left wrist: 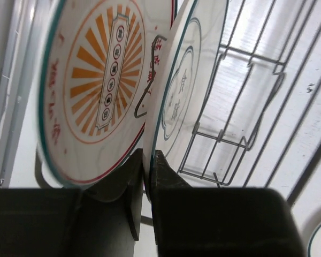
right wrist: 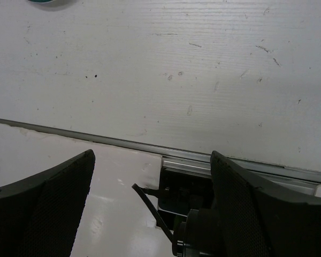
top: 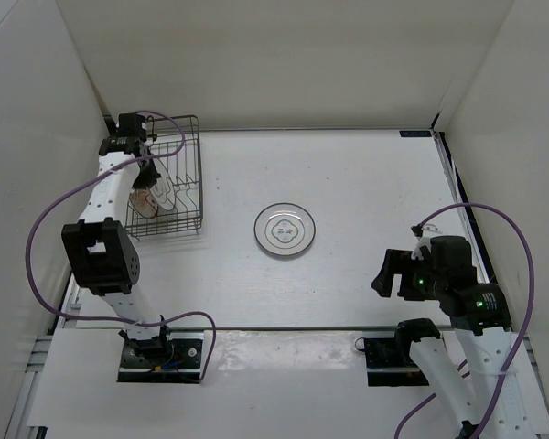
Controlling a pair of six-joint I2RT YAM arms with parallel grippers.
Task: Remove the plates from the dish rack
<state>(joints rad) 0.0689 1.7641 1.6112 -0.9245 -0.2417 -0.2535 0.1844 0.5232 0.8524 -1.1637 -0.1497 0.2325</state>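
Two white-and-black arms, each trailing a purple cable.

On the left of the top view we see the left arm (top: 110, 192) as white links joined by boxy black motor housings, with a purple cable (top: 33, 247) looping off it. Its base (top: 160, 352) is a black plate with small coloured wires. The right arm (top: 457, 293) at lower right is built alike, with a second purple cable (top: 531, 265) and tiny green lights (top: 419, 281). The left gripper (left wrist: 148, 160) has smooth dark fingers. The right gripper (right wrist: 152, 155) has black fingers with a fine mesh texture.
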